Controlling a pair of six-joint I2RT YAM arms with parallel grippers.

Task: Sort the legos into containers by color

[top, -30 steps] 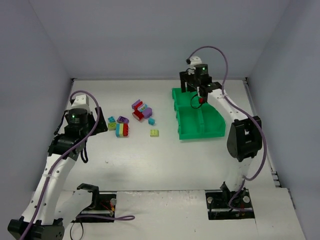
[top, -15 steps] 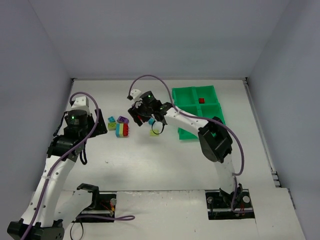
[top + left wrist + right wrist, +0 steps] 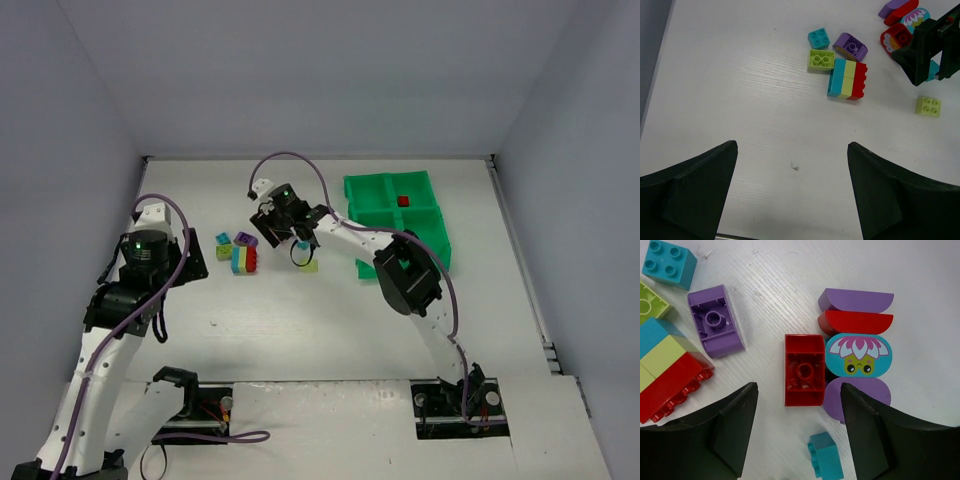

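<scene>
The legos lie in a loose pile left of the green tray [image 3: 425, 190]. One red lego [image 3: 403, 201] sits in a far compartment of the tray. My right gripper [image 3: 799, 386] hangs open just above an upturned red brick [image 3: 804, 370], one finger on each side, holding nothing. Next to that brick are a purple-red-teal flower stack [image 3: 857, 340], a purple brick [image 3: 715, 327] and a small teal brick [image 3: 826, 456]. My left gripper [image 3: 792, 145] stands wide open over bare table, well short of a teal, yellow-green and red block [image 3: 847, 79].
In the left wrist view a lone yellow-green brick [image 3: 928, 106] lies right of the pile, below the right gripper's black body [image 3: 927, 50]. A teal brick [image 3: 818, 38] and a yellow-green brick [image 3: 822, 59] lie at the pile's left. The right arm [image 3: 350, 235] crosses in front of the tray.
My right arm swung from over the tray to the lego pile, and the red lego still lies in the tray. My left arm drew back slightly.
</scene>
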